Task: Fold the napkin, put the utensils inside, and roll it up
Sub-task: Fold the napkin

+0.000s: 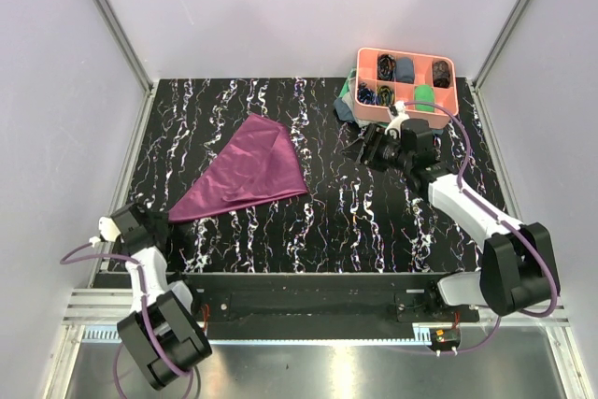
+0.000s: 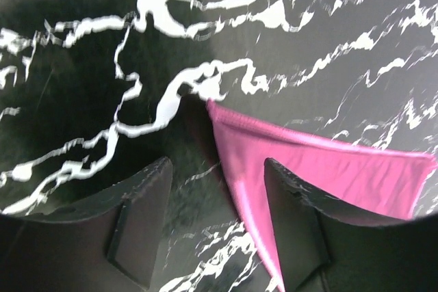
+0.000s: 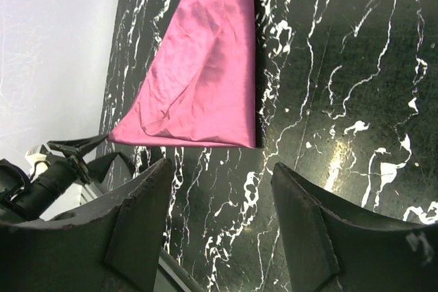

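Lab robot cell, white panel walls (image 1: 308,7), aluminium frame rails (image 1: 113,21)

Left gripper (image 1: 161,219) low, jaws parted — right gripper (image 1: 361,149) extended forward, jaws apart.

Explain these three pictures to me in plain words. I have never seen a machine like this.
The overhead picture shows two robot arms bolted at the near edge of a black table, each ending in a two-finger pincer. The other two pictures come from cameras on the wrists, so the dark shapes at the bottom are each pincer's own fingers. On the table lie a purple napkin, folded into a triangle, and a pink tray of small cloth rolls by the far right corner. The left pincer stands open around the napkin's near corner; nothing is gripped yet. The right pincer is open and empty, near the tray.
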Robot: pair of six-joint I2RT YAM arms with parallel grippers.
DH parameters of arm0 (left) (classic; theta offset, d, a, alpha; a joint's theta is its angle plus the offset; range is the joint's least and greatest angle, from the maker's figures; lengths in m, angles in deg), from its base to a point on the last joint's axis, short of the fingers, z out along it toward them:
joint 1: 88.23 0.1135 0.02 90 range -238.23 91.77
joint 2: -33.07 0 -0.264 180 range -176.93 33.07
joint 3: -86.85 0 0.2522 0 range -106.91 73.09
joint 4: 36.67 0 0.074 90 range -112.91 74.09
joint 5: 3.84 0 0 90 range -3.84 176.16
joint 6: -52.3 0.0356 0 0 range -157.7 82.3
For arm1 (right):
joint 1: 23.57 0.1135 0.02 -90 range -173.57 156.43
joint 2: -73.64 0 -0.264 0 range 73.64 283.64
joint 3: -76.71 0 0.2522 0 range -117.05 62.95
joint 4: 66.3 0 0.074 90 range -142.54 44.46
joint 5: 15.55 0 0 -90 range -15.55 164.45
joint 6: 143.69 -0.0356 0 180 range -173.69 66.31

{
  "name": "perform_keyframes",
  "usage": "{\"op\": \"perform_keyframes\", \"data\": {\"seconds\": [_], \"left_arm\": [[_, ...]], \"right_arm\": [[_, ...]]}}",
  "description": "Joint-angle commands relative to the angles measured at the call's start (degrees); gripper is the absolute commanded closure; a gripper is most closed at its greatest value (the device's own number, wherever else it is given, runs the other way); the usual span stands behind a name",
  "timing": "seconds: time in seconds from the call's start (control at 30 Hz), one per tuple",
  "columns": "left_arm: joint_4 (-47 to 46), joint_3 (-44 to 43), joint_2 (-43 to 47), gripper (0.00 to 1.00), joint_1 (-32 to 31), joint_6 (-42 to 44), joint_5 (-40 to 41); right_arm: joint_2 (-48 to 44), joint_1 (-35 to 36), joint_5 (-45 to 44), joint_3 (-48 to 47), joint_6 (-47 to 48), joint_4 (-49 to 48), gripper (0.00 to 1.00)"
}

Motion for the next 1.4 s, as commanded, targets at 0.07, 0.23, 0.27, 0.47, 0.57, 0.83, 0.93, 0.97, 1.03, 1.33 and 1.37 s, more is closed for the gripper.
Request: {"op": "perform_keyframes", "data": {"seconds": [0.07, 0.23, 0.27, 0.47, 0.57, 0.83, 0.93, 0.97, 1.03, 1.33, 1.37], "left_arm": [[-8.4, 2.2, -3.0, 0.44, 3.0, 0.5, -3.6], [-9.6, 3.0, -4.1, 0.51, 3.4, 1.0, -4.0], [-10.0, 3.4, -4.2, 0.52, 3.4, 0.9, -4.3], [-11.6, 4.1, -6.3, 0.54, 3.6, 1.5, -4.2], [-11.4, 3.9, -6.3, 0.59, 3.7, 1.6, -4.1], [-9.7, 3.5, -5.3, 0.84, 3.7, 3.8, -2.9], [-10.1, 2.2, -4.9, 0.97, 3.7, 7.5, -3.6], [-10.4, 1.9, -4.6, 1.00, 3.7, 8.3, -4.2], [-12.2, 1.5, -2.4, 1.00, 3.7, 9.9, -5.3], [-24.4, 0.2, 2.2, 1.00, -8.0, 13.4, -10.7], [-24.9, -0.5, 1.9, 1.00, -10.5, 14.1, -9.0]], "right_arm": [[3.2, -1.3, 3.3, 0.0, 0.0, -0.3, 0.31], [4.5, -1.7, 4.2, -0.5, -0.4, -0.6, 0.31], [4.5, -1.6, 4.2, -0.5, -0.3, -0.6, 0.31], [4.6, -1.9, 4.4, -0.5, -0.3, -0.6, 0.31], [4.5, -2.1, 4.3, -0.3, -0.4, -0.6, 0.31], [4.5, -2.6, 4.6, 0.1, -0.1, -0.6, 0.31], [4.5, -2.5, 4.7, 0.5, 0.4, -0.6, 0.31], [4.6, -2.5, 4.8, 0.6, 0.5, -0.6, 0.31], [4.9, -2.5, 4.9, 1.0, 0.9, -0.6, 0.31], [7.4, -2.5, 6.9, 1.3, 1.2, -0.9, 0.31], [7.4, -2.5, 7.1, 1.3, 1.3, -0.9, 0.31]]}}
